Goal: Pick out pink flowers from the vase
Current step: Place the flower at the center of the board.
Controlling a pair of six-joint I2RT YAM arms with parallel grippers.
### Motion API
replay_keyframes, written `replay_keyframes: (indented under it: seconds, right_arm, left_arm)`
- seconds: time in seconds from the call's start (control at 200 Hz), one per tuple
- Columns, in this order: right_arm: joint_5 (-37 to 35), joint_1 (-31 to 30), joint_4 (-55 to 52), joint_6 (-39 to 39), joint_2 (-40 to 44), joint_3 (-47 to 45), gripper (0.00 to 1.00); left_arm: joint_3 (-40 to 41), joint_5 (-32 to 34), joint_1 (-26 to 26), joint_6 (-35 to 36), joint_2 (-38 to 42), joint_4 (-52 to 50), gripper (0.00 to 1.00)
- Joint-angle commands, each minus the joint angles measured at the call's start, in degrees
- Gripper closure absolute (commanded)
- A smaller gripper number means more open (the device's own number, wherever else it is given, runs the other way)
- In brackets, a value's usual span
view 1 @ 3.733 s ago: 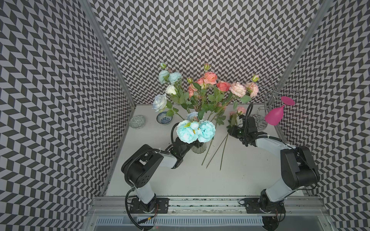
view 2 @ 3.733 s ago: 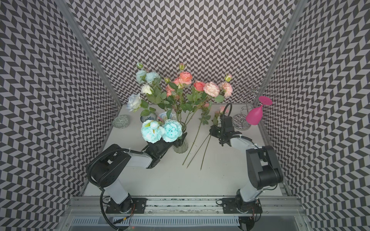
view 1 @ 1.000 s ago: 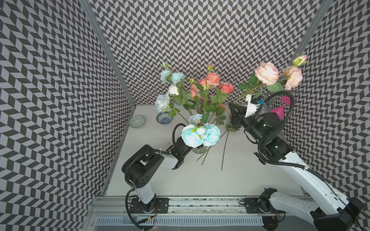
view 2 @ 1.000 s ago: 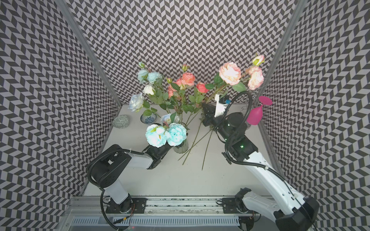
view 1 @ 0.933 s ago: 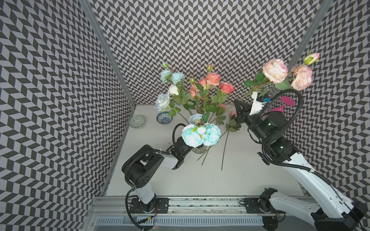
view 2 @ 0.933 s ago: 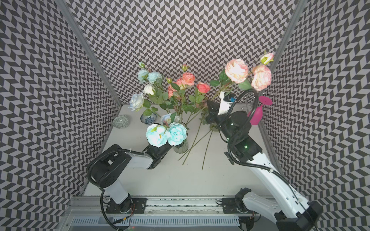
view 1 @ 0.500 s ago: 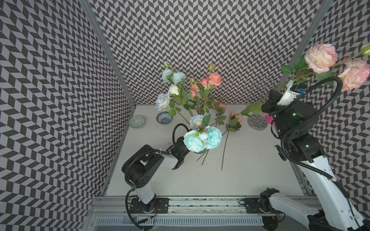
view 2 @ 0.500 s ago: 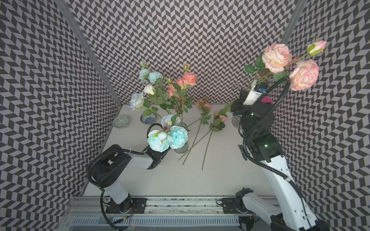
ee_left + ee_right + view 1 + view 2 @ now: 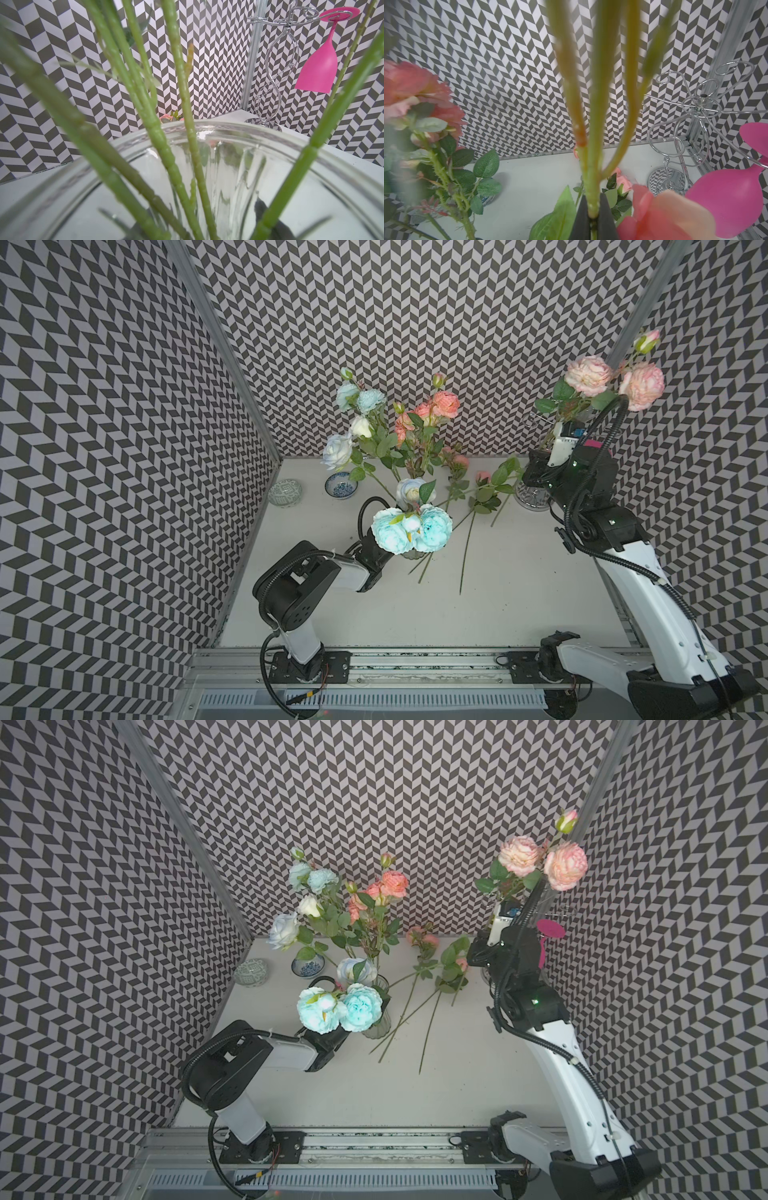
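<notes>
High beside the right wall [image 9: 706, 472], I am clamping my right gripper [image 9: 592, 216] just below the fork of a pink rose stem [image 9: 588, 375], likely light, wiry, top-heavy; my left gripper [image 9: 347, 1036] is squeezing the glass vase [image 9: 376, 1027], where coral blooms [image 9: 446, 404] are standing.

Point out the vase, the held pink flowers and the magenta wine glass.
vase [image 9: 382, 1026]: in a top view, lower glass body.
held pink flowers [image 9: 589, 375]: in a top view, paler bloom.
wine glass [image 9: 318, 72]: left wrist view, bowl.
</notes>
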State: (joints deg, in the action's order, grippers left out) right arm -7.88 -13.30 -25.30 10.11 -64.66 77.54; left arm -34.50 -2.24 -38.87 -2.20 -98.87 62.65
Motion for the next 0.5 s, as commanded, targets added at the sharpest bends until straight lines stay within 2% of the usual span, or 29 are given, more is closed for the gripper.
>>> replay_keyframes:
  seconds: [0.0,0.09,0.22,0.496]
  right_arm:
    - [2.86,0.34,4.37,0.65,2.67,3.43,1.0]
    - [2.01,0.38,5.65,0.34,3.48,5.97,1.0]
    - [-2.89,0.37,7.31,-1.81,3.88,10.8,1.0]
    - [-21.1,0.34,16.54,-12.37,4.45,15.5,1.0]
  left_arm:
    - [1.54,0.04,0.02,-0.74,-0.99,-6.42,1.0]
    - [1.54,0.04,0.02,-0.71,-1.06,-6.36,1.0]
    - [1.41,-0.06,0.04,-0.88,-1.31,-6.26,1.0]
    - [1.5,-0.2,0.03,-1.12,-1.35,-5.98,1.0]
